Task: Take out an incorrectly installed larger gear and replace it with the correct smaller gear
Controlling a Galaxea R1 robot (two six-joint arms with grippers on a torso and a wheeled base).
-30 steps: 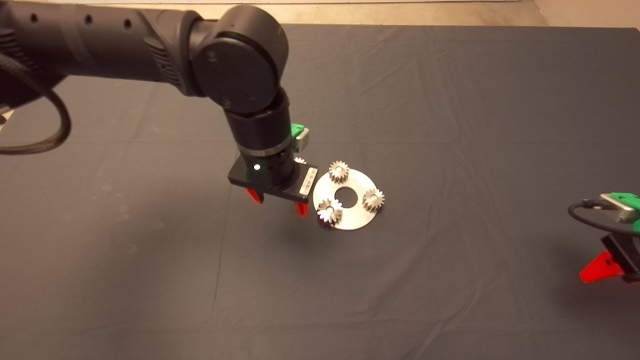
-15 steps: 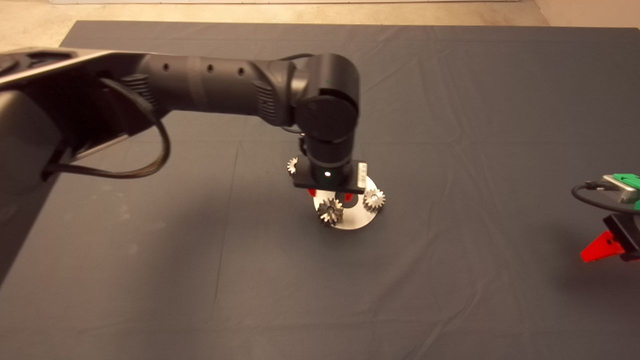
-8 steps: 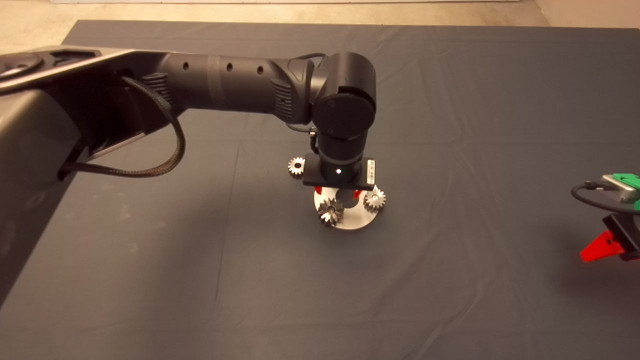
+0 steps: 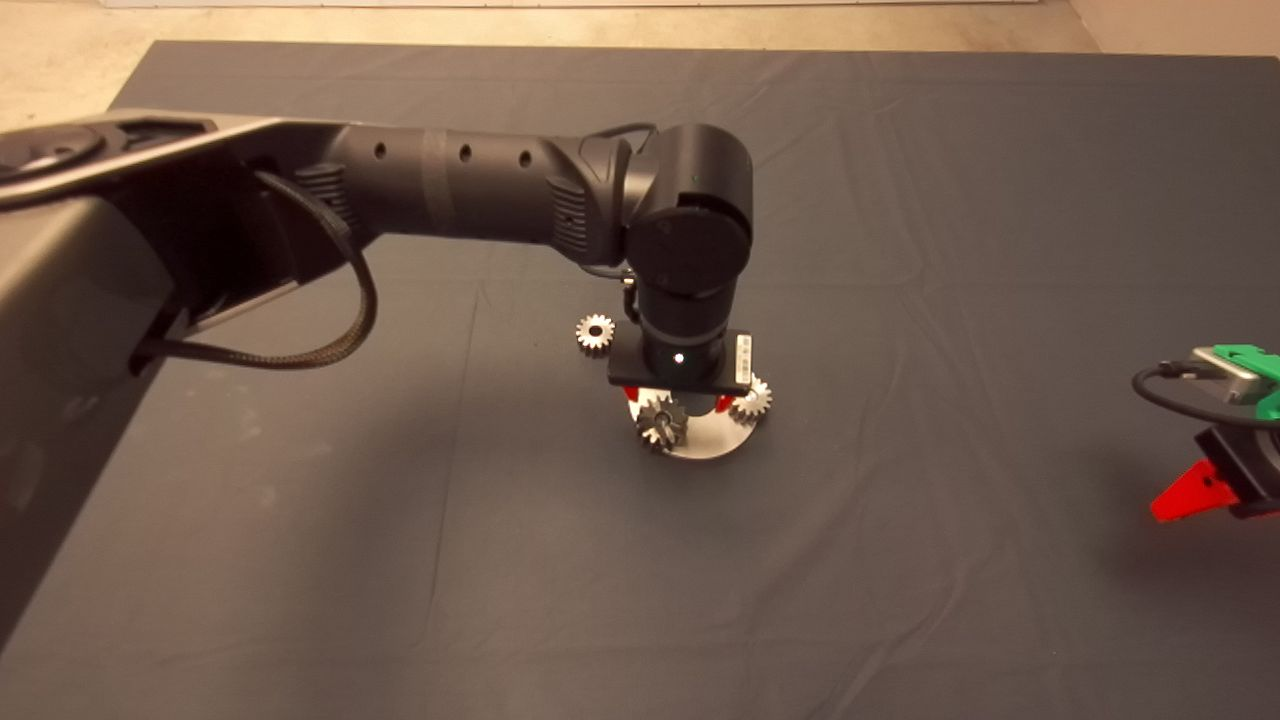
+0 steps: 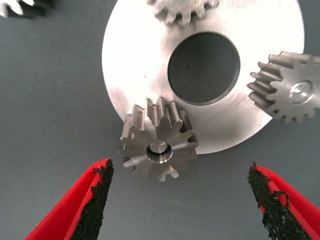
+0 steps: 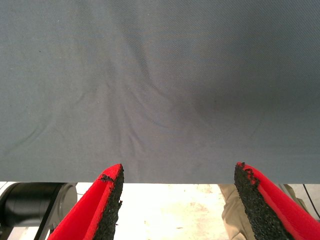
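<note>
Left gripper (image 5: pixel 180 200) hangs over the silver disc (image 5: pixel 127 55), fingers spread wide and holding nothing, red tips straddling the larger gear (image 5: pixel 159 145). That gear sits on its pin at the disc's rim, on the side nearest the robot base, teeth overhanging the edge.

Risks, biggest part first:
- Left arm: wrist block covers most of the disc in the head view, so that camera gives little check on alignment. Only the wrist view shows the fit.
- Disc: looks loose on the mat. If one pad (image 5: pixel 95 200) touches before the other, or the gear binds on its pin during the lift, I'd expect the whole disc to slide or tip up, and the two gears seated on it (image 5: pixel 289 86) to shift with it.
- Larger gear: flared teeth give the pads poor flats. A close on tooth tips could let it twist or squirt out. It sits nearer one finger than the other, so an off-centre squeeze is likely.
- Smaller gear (image 4: pixel 595 331): loose on the mat, just beyond the disc on the side away from the robot base. A sideways carry of the pulled gear could knock it.

Right gripper (image 6: pixel 177 200) is parked at the worktop edge, well apart from the disc, also spread and empty.

Writing: white label on the left wrist block (image 4: pixel 743 360), print too small to read. No brand marks legible on the gears or disc.
</note>
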